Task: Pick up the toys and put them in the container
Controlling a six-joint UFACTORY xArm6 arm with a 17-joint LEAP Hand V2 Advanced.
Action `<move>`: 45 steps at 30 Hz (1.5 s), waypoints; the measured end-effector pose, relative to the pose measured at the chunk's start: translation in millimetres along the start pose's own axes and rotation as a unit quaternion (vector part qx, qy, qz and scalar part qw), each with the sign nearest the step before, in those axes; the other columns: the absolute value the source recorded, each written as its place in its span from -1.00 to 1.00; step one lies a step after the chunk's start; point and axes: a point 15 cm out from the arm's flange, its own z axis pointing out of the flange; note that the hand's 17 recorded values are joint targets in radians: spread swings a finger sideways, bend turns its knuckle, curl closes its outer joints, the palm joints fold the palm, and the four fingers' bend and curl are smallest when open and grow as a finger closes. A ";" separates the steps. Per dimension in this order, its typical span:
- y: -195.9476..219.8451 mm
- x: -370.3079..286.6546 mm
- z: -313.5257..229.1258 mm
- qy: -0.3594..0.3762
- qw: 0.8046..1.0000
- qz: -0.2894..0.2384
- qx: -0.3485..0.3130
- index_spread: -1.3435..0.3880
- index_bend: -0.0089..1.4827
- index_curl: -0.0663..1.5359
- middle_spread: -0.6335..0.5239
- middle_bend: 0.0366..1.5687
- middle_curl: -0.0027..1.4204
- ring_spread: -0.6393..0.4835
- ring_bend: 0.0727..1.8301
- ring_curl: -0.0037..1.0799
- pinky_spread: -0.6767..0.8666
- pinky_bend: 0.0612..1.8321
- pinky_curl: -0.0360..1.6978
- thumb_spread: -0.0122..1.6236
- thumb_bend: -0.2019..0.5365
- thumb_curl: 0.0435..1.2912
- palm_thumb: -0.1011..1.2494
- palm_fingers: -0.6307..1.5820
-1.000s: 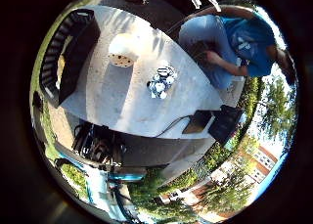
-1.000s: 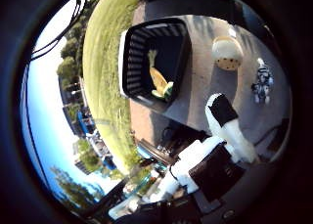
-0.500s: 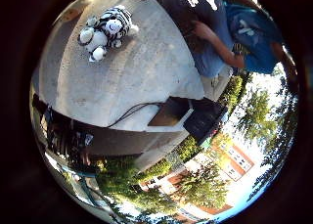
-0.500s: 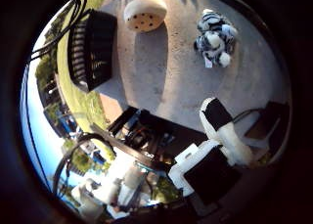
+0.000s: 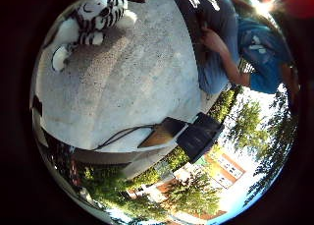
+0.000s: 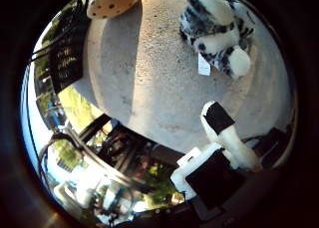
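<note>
The white-and-black robot hand (image 6: 227,138), its visible finger straight and clamped on nothing, has closed in over 1 second on the black-and-white striped plush toy (image 6: 215,31) lying on the grey stone counter (image 5: 137,87), so a grasp looks imminent, the black slatted container (image 6: 67,58) farther off.
</note>
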 end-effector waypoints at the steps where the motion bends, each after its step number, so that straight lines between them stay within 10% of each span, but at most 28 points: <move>1: -3.1 2.9 0.3 0.012 1.000 0.001 0.002 0.21 -0.74 -0.61 0.17 -0.81 -0.59 0.59 -0.74 -0.39 0.40 -0.66 -0.59 0.35 -0.53 -0.44 0.26 -0.40; 18: -33.2 14.2 26.4 0.109 0.993 -0.030 0.016 0.22 -0.73 -0.52 -0.15 -0.53 -0.42 0.39 -0.39 -0.24 0.33 -0.80 -0.69 0.32 -0.50 -0.46 0.31 0.27; 23: -31.6 31.5 27.4 0.109 0.992 -0.033 0.045 0.06 -0.88 -0.65 -0.24 -0.13 -0.17 0.26 0.06 0.08 0.33 -0.41 -0.55 0.29 -0.50 -0.41 0.43 0.55; 31: -17.2 40.0 1.4 0.088 0.994 -0.031 0.048 -0.24 -0.59 -0.71 -0.27 0.31 0.14 0.10 0.29 0.34 0.31 0.21 -0.23 0.31 -0.45 -0.33 0.57 0.63; 45: 69.2 3.5 -109.6 -0.083 0.995 -0.016 0.061 -0.61 -0.28 -0.73 -0.24 0.51 0.35 -0.02 0.42 0.52 0.19 0.44 0.01 0.40 -0.50 -0.13 0.70 0.48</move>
